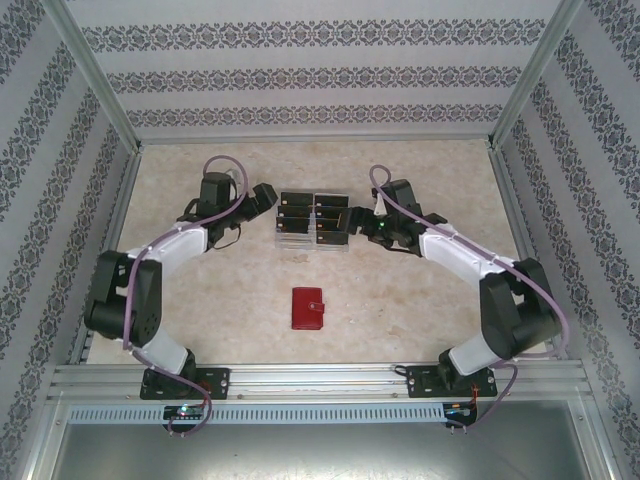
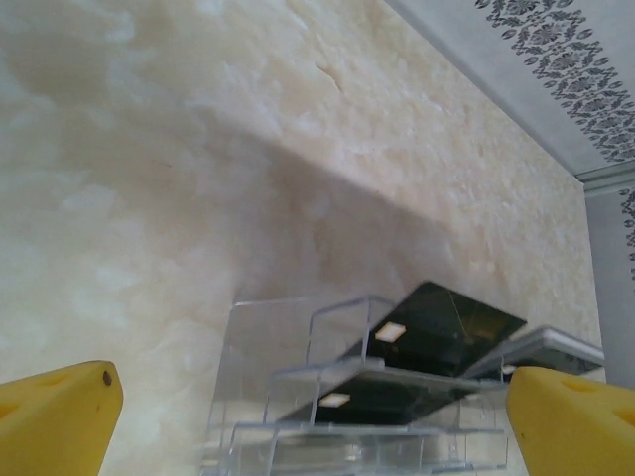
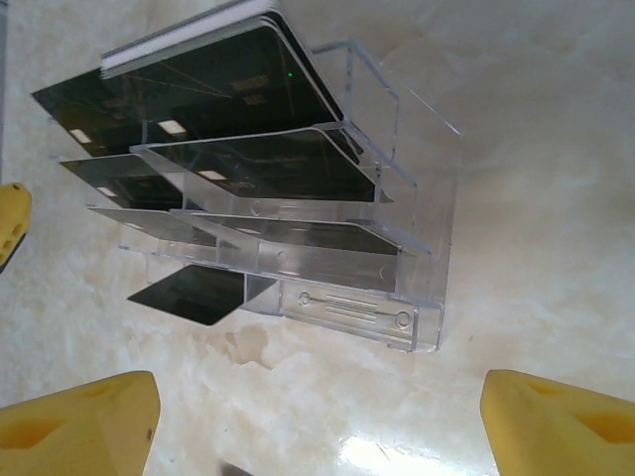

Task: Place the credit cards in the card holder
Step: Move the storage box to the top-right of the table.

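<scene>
The credit cards are black and sit in the tiers of a clear plastic rack at the middle of the table. The card holder, a dark-red wallet, lies shut on the table nearer the arm bases. My left gripper is just left of the rack, open. In the left wrist view its yellow fingers stand wide apart, with the rack and black cards ahead. My right gripper is at the rack's right side, open and empty. Its wrist view has the cards stacked in tiers and one card jutting from the lowest tier.
Patterned walls and metal rails enclose the marble-look table. The bare table between the rack and the card holder is free room. A yellow tip shows at the left edge of the right wrist view, beyond the rack.
</scene>
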